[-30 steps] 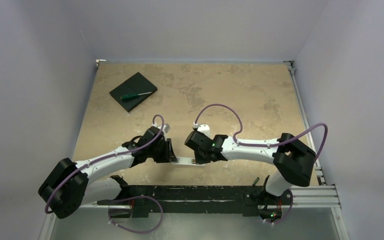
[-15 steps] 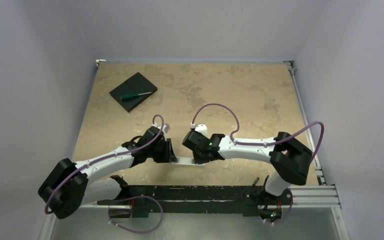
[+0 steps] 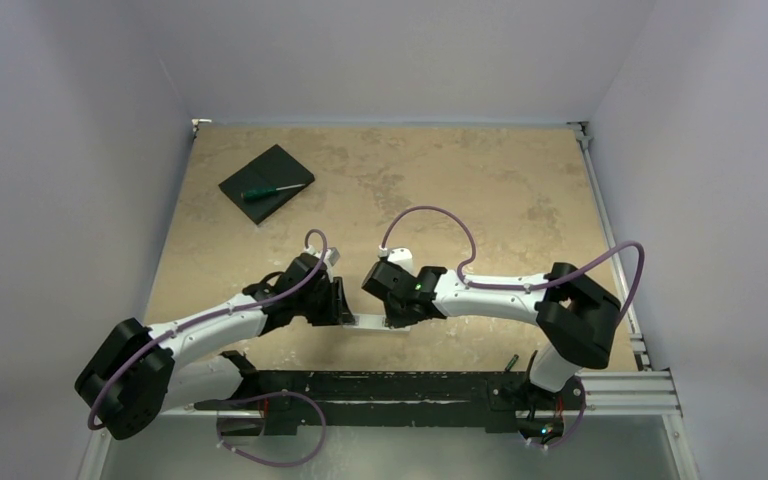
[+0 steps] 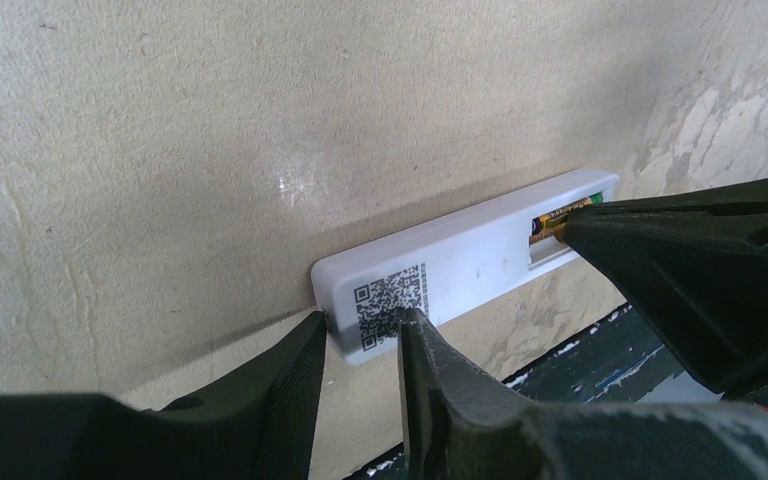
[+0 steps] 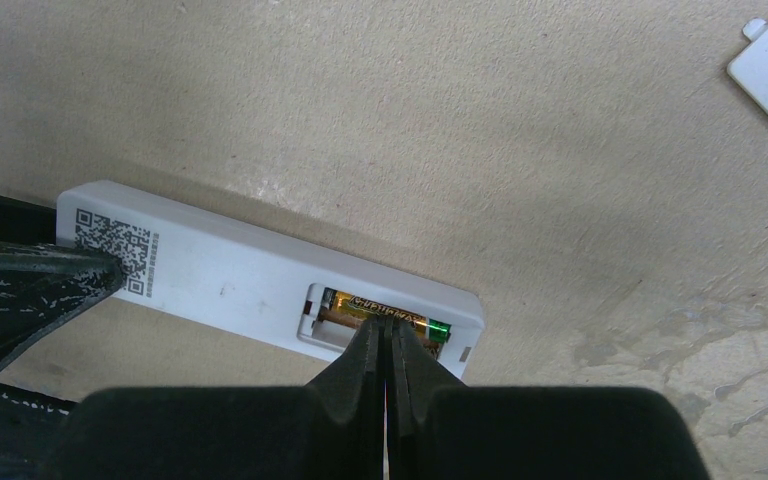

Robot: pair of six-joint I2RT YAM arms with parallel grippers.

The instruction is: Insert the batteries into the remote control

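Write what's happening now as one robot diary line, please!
step: seating battery | left gripper: partly open at remote control, QR end | right gripper: shut, tips on battery in open compartment | remote control: back up

Soft, even light; sharp at mid-distance, blurred up close.
The overhead view is evenly lit and clear, with dull grey-violet walls. In the wrist views the table (image 4: 160,120) is bright, with a faint sheen. The remote control (image 5: 260,280) casts a thin, soft shadow, and the near black fingers (image 4: 280,400) are dark and out of focus.
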